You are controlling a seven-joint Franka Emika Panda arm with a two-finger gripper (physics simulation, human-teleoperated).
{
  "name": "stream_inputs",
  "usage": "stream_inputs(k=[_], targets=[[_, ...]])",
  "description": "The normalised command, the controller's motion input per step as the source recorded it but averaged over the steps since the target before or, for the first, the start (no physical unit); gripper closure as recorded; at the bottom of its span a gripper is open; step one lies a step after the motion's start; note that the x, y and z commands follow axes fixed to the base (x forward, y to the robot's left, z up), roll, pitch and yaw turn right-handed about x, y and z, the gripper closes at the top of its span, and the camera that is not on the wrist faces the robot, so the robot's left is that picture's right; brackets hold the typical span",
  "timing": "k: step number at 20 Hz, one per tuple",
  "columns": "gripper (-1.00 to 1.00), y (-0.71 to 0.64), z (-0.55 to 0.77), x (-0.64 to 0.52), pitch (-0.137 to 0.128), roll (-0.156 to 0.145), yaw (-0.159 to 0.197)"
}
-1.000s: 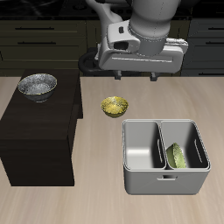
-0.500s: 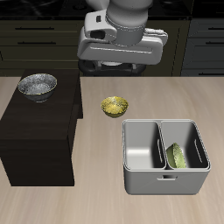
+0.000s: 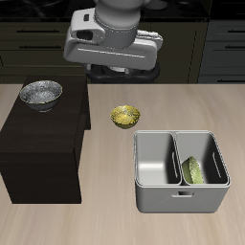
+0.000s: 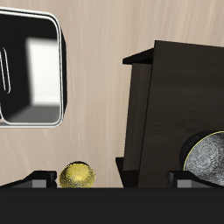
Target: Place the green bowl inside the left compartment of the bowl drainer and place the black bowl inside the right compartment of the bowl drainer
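Upper left of the exterior frame, the black bowl (image 3: 41, 94) sat on top of a dark cabinet (image 3: 43, 144), silvery inside up, nothing touching it. Above and toward the middle, the gripper (image 3: 113, 69) hung high near the top edge; its fingertips were hidden under the body, and the wrist view only showed two tips set wide apart with nothing between them, so it read as spread and empty. Mid-frame, a yellow bowl (image 3: 124, 116) rested on the table (image 3: 115, 225), not part of the job. Lower right, the bowl drainer (image 3: 182, 196) held the green bowl (image 3: 194, 170), tilted on edge in one well; the other well was bare. Step in hand looked like the reach for the black bowl: centre over one rim, come down straight, pinch the wall, clear the cabinet edge before swinging across.
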Motion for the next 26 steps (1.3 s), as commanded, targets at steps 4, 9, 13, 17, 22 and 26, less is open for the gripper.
stream_inputs(k=[4, 9, 13, 17, 22, 26], targets=[[-1.00, -0.22, -0.16, -0.22, -0.005, 0.013, 0.025], [-1.00, -0.13, -0.11, -0.22, -0.014, 0.022, 0.028], [-1.00, 0.00, 0.01, -0.17, -0.045, 0.016, 0.016], [-1.00, -0.04, -0.04, -0.38, -0.057, 0.032, 0.012], [-1.00, 0.03, -0.08, -0.46, -0.096, 0.030, 0.064], [-1.00, -0.07, -0.02, -0.18, -0.043, 0.001, 0.019]])
